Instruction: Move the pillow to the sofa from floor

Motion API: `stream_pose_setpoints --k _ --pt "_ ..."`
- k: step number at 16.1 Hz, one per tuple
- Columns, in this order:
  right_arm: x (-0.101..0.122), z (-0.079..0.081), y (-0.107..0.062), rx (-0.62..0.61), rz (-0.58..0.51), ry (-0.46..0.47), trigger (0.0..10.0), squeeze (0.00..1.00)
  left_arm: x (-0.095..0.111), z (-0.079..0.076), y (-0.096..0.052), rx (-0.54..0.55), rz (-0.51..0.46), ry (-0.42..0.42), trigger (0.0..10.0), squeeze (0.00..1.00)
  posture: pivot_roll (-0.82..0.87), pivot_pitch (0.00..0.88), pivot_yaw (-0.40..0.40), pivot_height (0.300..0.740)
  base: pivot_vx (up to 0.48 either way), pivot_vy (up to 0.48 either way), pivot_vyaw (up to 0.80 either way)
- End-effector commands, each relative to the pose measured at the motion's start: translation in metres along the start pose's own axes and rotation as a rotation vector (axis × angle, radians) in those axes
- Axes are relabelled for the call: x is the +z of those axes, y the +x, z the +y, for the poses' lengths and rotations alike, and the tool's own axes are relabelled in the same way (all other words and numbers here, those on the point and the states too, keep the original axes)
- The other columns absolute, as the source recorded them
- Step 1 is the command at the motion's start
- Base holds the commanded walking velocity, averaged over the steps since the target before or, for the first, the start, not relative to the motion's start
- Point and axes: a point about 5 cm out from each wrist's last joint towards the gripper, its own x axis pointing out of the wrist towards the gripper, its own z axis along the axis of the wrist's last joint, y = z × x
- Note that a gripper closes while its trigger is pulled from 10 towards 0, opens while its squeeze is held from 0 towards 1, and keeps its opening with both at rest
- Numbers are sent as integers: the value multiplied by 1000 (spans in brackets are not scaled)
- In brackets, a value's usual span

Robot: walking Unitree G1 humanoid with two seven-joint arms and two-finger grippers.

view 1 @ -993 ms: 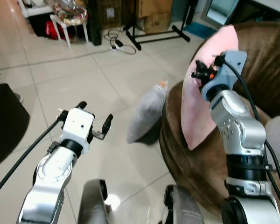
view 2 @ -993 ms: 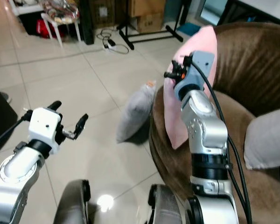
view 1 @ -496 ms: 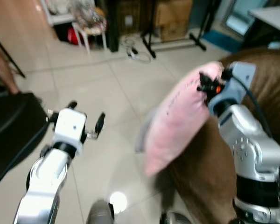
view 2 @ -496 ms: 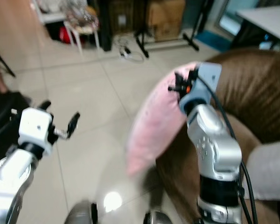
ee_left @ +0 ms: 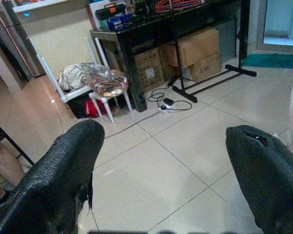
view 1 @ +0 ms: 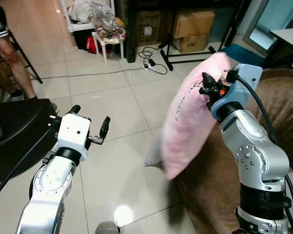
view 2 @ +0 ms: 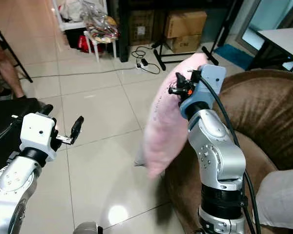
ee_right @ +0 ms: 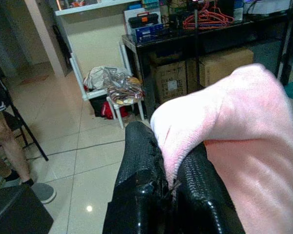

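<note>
A pink pillow hangs in the air by one top corner, and my right gripper is shut on that corner. It dangles over the tiled floor just left of the brown sofa. In the right wrist view the two black fingers pinch the pink fabric. A grey pillow lies on the floor behind the pink one, mostly hidden by it. My left gripper is held out over the floor on the left, open and holding nothing.
A person's legs stand at the far left beside a black object. At the back are a white stool with bags, cardboard boxes, a black stand and floor cables. A grey cushion lies on the sofa.
The view has swung left and up. The pink pillow, which leaned against the sofa, now hangs out over the floor beside it, still in my right gripper. The left gripper stays open.
</note>
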Motion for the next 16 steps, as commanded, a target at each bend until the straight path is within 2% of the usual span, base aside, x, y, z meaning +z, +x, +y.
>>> stream_pose_setpoints --k 1,4,11,13,16 --pt "7 4 -1 22 -31 4 10000 0 2 -1 0 4 -10 -8 10000 0 -8 0 -64 740 0 0 0" --pt "-1 6 -1 31 3 33 10000 0 2 2 0 20 -4 -16 10000 0 0 0 -61 740 0 0 -800" --pt "-2 14 -1 69 -15 15 10000 0 3 2 3 14 2 -30 10000 0 -4 0 -51 740 0 0 -793" --pt "-5 19 -2 114 3 1 10000 0 5 5 4 38 -15 -22 10000 0 -3 0 -50 740 0 0 -794" --pt "-12 23 -3 134 29 -22 10000 0 4 7 5 68 3 4 10000 0 -2 0 -51 740 0 0 -165"
